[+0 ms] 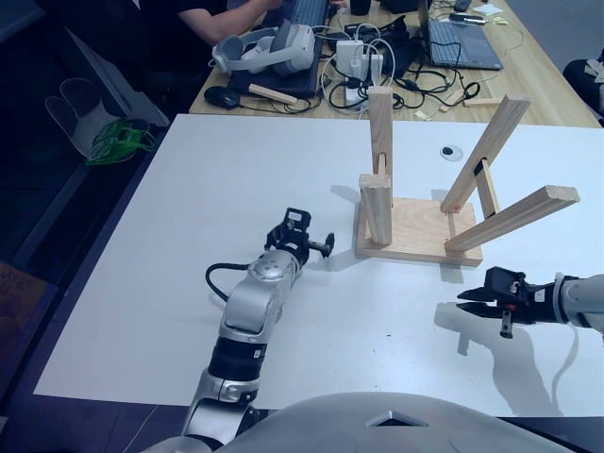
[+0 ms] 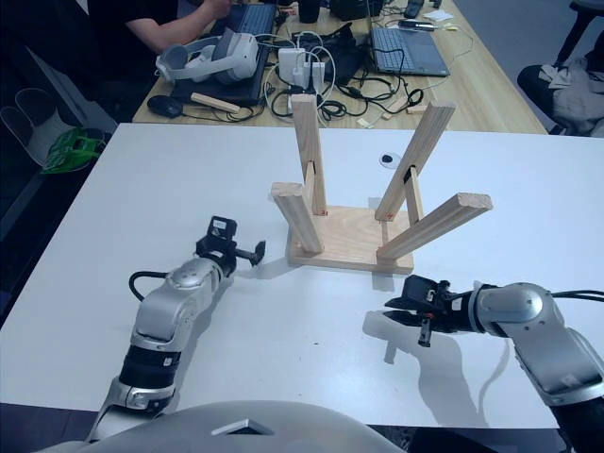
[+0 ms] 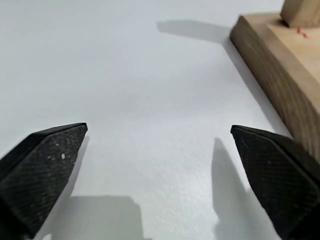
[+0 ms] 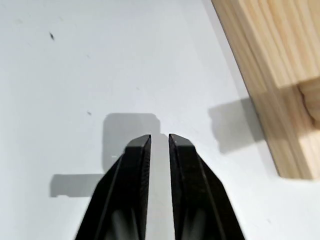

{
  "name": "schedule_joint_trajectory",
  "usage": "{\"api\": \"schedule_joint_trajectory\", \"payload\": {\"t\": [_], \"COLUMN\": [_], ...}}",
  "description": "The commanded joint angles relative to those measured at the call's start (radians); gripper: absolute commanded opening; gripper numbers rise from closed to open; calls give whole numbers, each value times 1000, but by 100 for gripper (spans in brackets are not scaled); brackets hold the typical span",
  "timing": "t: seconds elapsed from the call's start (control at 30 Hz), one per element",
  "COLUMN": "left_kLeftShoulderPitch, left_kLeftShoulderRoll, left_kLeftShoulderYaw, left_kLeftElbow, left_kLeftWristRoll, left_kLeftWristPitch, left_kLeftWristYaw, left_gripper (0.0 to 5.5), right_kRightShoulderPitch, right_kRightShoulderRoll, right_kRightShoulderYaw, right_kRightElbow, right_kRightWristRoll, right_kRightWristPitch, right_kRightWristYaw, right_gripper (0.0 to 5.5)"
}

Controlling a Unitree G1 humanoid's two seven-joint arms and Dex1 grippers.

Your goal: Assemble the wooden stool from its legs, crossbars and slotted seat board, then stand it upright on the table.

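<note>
Stool: the wooden stool (image 1: pixel 425 189) is sitting upside down on the far right part of the white tabletop (image 1: pixel 236 189), seat down and legs pointing up
Seat board: the seat board (image 1: pixel 420 234) is lying flat on the tabletop, carrying all four legs
Left legs: the far-left leg (image 1: pixel 381 127) is standing roughly upright, and the near-left leg (image 1: pixel 376 209) is rising just in front of it
Right legs: the far-right leg (image 1: pixel 486 151) and the near-right leg (image 1: pixel 514 217) are leaning outward to the right
Thin strip: a thinner wooden strip (image 1: pixel 487 192) is standing just beside the far-right leg; what it is joined to cannot be told
Left jaws: the left jaws are hanging low over the tabletop just left of the seat board's near-left corner, gaping wide and holding nothing, with bare tabletop showing between the dark fingertips (image 3: pixel 45 165) and the board's edge (image 3: pixel 280 85) lying close beside one tip
Right jaws: the right jaws are sitting near the board's near-right corner (image 4: pixel 270 75), apart from it, pinched almost together with only a slim gap and gripping nothing
Behind: a wooden desk (image 1: pixel 538 85) beyond the tabletop is carrying a headset (image 1: pixel 264 47), a laptop (image 1: pixel 462 42) and tangled cables (image 1: pixel 359 75)
</note>
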Motion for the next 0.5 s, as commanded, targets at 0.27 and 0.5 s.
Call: {"api": "schedule_joint_trajectory", "payload": {"t": [0.27, 0.5], "left_kLeftShoulderPitch": [-111, -110], "left_kLeftShoulderRoll": [-35, -30], "left_kLeftShoulderYaw": [-74, -89], "left_kLeftElbow": [189, 169], "left_kLeftWristRoll": [46, 37], "left_kLeftWristPitch": [-80, -66], "left_kLeftWristYaw": [-52, -121], "left_gripper": [354, 248], "right_kRightShoulderPitch": [-282, -294], "right_kRightShoulderRoll": [179, 202], "right_kRightShoulderYaw": [103, 133], "right_kRightElbow": [508, 501], "right_kRightWristRoll": [-280, -245], "right_kRightWristPitch": [-240, -244], "right_kRightWristYaw": [-280, -181], "right_gripper": [0, 0]}}
